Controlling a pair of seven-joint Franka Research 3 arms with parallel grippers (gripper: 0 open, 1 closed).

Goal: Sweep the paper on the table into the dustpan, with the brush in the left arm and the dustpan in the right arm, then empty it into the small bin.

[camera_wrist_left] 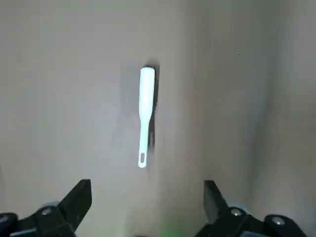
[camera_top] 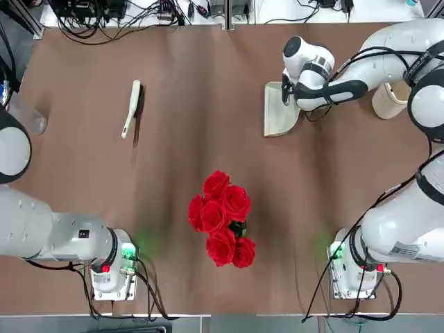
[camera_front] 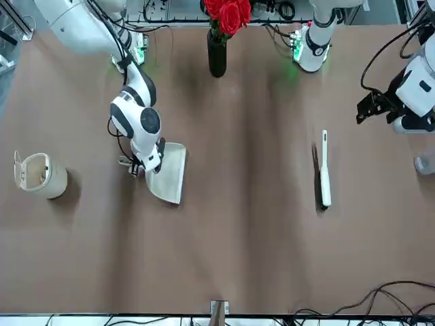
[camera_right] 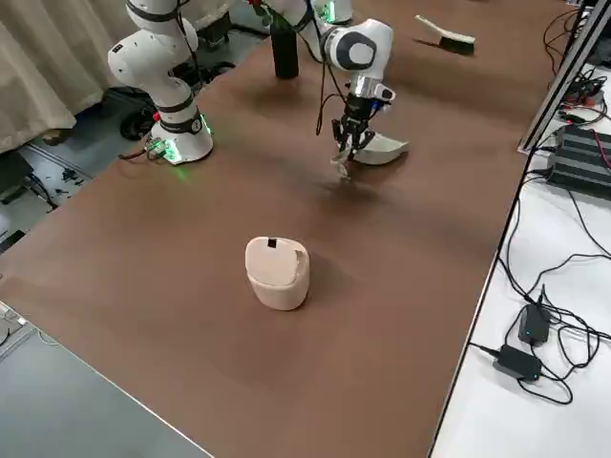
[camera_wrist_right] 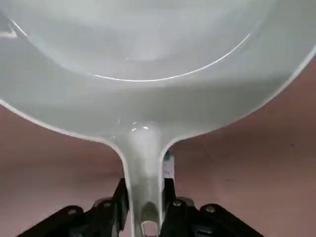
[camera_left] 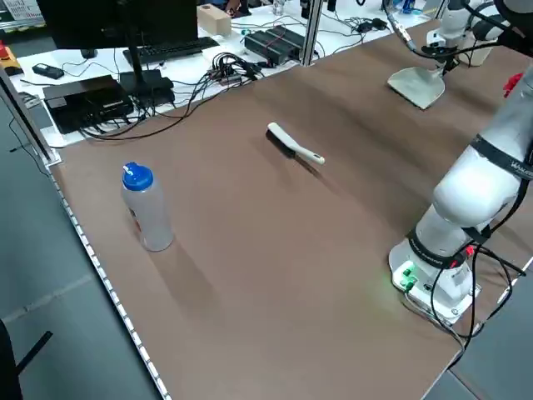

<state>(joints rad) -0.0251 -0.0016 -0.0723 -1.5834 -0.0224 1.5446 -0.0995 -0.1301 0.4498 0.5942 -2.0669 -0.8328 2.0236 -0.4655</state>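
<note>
One dustpan (camera_top: 279,111) is held just above the far right part of the table (camera_top: 208,159), its stubby handle clamped between the fingers of the right gripper (camera_wrist_right: 144,217). One brush (camera_top: 131,108) lies alone on the far left part, below the left gripper (camera_wrist_left: 147,207), whose fingers stand wide apart and hold nothing. One small bin (camera_front: 41,175) stands at the far right edge, well apart from the dustpan. One bunch of red roses (camera_top: 222,218) stands near the middle, and one blue-capped bottle (camera_left: 146,207) at the left edge.

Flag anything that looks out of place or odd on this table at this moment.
No paper ball shows in any view, though there is a sweep to do. The brush lies untouched, far from the open left gripper. A vase of red roses and a blue-capped bottle stand by. The right gripper clamps the dustpan handle.
</note>
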